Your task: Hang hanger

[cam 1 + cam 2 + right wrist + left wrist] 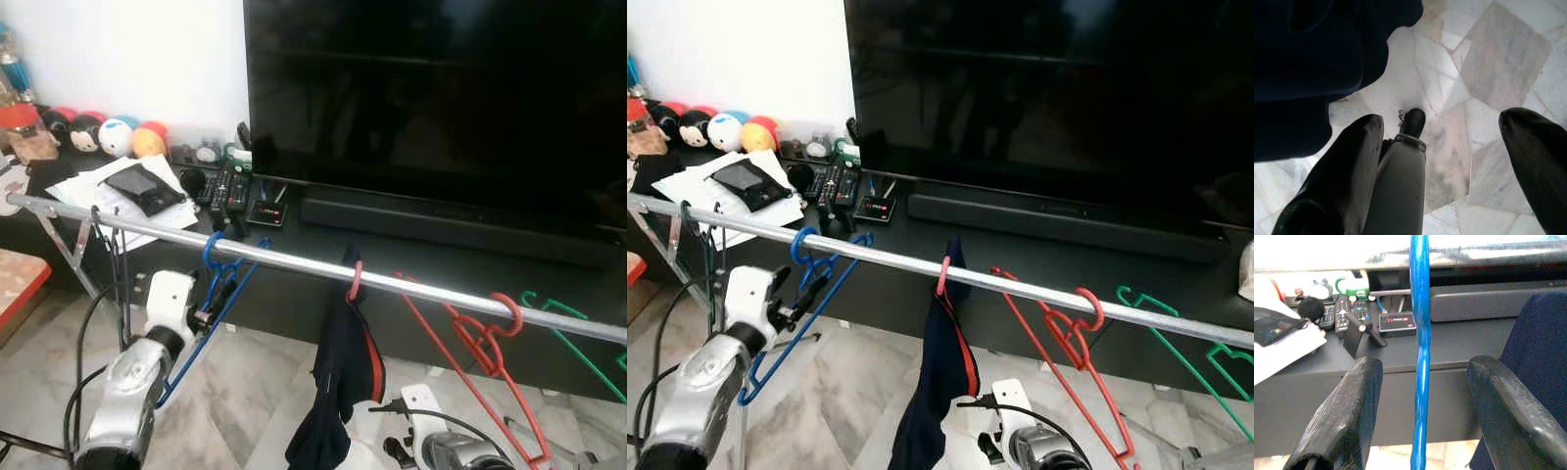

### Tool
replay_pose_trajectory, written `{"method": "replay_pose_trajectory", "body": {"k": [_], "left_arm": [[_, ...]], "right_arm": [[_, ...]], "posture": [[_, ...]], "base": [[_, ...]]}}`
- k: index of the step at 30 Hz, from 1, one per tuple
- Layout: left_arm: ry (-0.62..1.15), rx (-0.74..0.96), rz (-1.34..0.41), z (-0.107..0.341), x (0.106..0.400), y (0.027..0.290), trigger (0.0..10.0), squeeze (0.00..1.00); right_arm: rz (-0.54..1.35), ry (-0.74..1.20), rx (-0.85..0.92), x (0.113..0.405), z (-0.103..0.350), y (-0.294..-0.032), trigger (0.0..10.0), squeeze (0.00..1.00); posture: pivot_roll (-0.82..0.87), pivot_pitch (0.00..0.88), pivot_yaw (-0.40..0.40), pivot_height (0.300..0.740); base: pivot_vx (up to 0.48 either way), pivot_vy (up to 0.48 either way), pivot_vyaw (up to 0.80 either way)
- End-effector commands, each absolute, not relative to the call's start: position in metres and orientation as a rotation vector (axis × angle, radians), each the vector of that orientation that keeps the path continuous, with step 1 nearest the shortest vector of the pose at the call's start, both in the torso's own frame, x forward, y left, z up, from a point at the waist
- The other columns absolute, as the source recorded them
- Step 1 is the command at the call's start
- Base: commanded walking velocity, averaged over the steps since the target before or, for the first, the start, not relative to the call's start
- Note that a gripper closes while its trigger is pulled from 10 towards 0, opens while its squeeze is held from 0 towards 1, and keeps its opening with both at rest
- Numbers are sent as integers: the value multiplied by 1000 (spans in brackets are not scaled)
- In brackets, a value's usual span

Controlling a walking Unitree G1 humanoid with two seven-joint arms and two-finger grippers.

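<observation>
A blue hanger [217, 284] hangs by its hook on the silver rail [294, 262], toward the rail's left end. My left gripper [798, 299] is raised just below the rail and stands open. In the left wrist view the blue hanger's bar [1420, 357] runs between the two black fingers [1347, 411] with a gap on each side. My right gripper [1444, 120] hangs low and open over the marble floor, beside the dark garment [1312, 58].
Further right on the rail hang a navy garment [343, 372] on a red hook, a red hanger [480, 343] and a green hanger [568, 333]. Behind stand a large black TV [431, 98] and a dark console [323, 230] with remotes, papers and plush toys.
</observation>
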State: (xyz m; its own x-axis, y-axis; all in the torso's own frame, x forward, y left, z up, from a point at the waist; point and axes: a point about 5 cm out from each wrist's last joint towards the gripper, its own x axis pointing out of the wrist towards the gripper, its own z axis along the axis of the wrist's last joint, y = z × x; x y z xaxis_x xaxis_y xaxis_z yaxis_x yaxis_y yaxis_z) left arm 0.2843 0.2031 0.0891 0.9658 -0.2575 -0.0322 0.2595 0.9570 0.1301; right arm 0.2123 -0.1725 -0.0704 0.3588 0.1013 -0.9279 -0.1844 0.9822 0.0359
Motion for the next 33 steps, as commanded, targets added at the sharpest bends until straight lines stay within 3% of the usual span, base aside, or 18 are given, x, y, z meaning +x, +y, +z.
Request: {"method": "replay_pose_trajectory", "body": {"k": [1, 4, 33], "left_arm": [[22, 133, -246, 89, 280, 200, 10000, 0], [29, 109, -239, 87, 276, 198, 10000, 0], [32, 97, -209, 93, 279, 196, 10000, 0]], "right_arm": [[181, 1190, -89, 213, -70, -175, 10000, 0], [181, 1190, -90, 213, -70, -175, 10000, 0], [177, 1187, -91, 214, -69, -176, 10000, 0]], "posture": [[28, 0, -82, 740], [28, 0, -82, 740], [24, 0, -83, 740]], "base": [[0, 0, 0], [0, 0, 0], [-395, 0, 0]]}}
